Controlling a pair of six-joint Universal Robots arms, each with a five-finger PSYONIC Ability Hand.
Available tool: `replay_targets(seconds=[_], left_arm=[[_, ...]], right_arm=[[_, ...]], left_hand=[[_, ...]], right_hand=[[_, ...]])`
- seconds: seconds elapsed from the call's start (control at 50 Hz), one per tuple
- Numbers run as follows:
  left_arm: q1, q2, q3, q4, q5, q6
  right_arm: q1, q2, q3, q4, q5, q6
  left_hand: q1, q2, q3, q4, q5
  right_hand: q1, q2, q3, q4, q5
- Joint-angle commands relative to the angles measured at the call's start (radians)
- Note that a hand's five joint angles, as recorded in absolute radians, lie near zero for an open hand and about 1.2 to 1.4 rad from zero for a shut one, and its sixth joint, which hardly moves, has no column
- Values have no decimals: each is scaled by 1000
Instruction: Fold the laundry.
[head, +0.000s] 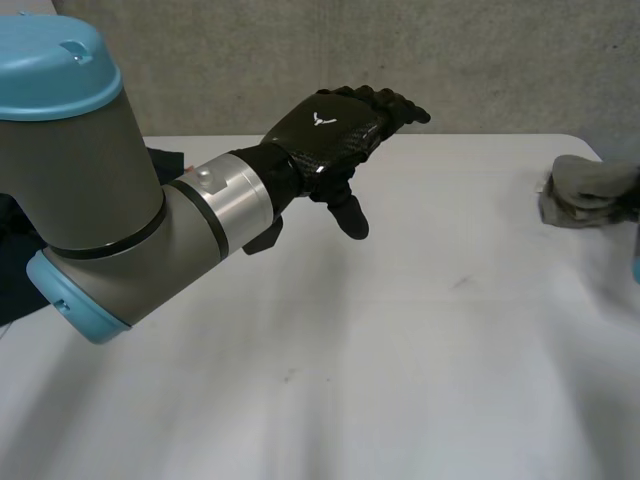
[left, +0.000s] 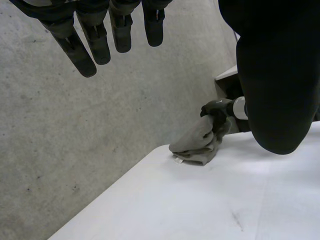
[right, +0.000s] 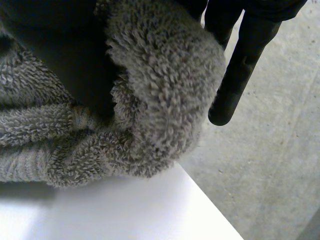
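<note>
At the far right corner of the white table (head: 400, 380), the right hand (left: 216, 111) clutches a bunched grey towel (left: 196, 144).
The left wrist view shows its fingers curled over the towel's top. The right wrist view gives the pile close up, one finger (right: 235, 75) straight beside it. In the head view the left hand (head: 335, 130) hovers above the table, loosely spread and holding nothing.

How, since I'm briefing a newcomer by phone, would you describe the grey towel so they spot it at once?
Start at the white table and go to its far right corner. There the grey towel lies bunched, gripped by the right hand. It is pale, fluffy terry, unlike the dark fabric at the left edge.
</note>
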Motion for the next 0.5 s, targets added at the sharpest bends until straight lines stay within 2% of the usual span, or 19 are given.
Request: replay_targets(seconds=[0.02,0.04,0.06,0.08,0.1,0.16,0.24,0.36,0.44,0.5], left_arm=[[-14,-16,2,-1,0,2],[-15,-16,0,-1,-1,2],[-17,-18,-1,-1,-1,2],[-17,-16,-3,-1,-1,2],[-18,-16,-3,-1,-1,2],[-17,-10,-7,-3,0,0],[-9,5,-23,-5,3,-4],[-6,16,-26,0,3,-6],[-6,25,-26,-5,0,-6],[-1,45,-33,-6,-6,-6]], right_arm=[[-63,14,-13,-2,-126,-32],[-61,13,-12,14,-172,-70],[-61,13,-11,23,-188,-98],[-61,13,-8,27,-192,-130],[-66,10,-4,34,-174,-202],[-92,-1,13,28,-96,-344],[-124,-6,18,-3,-57,-483],[-124,-35,56,0,-83,-523],[-83,-122,189,30,-83,-540],[-55,-241,378,44,-91,-534]], left_hand=[[-4,-22,-29,-24,-47],[-4,-22,-29,-24,-47],[-4,-22,-29,-24,-47],[-4,-22,-29,-24,-47],[-4,-22,-29,-24,-47],[-4,-22,-29,-24,-47],[-4,-22,-29,-24,-47],[-4,-22,-29,-24,-47],[-4,-22,-29,-24,-47],[-4,-22,-29,-24,-47]], right_hand=[[220,19,-14,-79,0],[-719,-920,-953,-1018,-939],[-719,-920,-953,-1018,-939],[-616,-817,-850,-915,-836],[-719,-920,-953,-1018,-939],[-719,-920,-953,-1018,-939],[-719,-920,-953,-1018,-939],[-719,-920,-953,-1018,-939],[-719,-920,-953,-1018,-939],[-719,-920,-953,-1018,-939]])
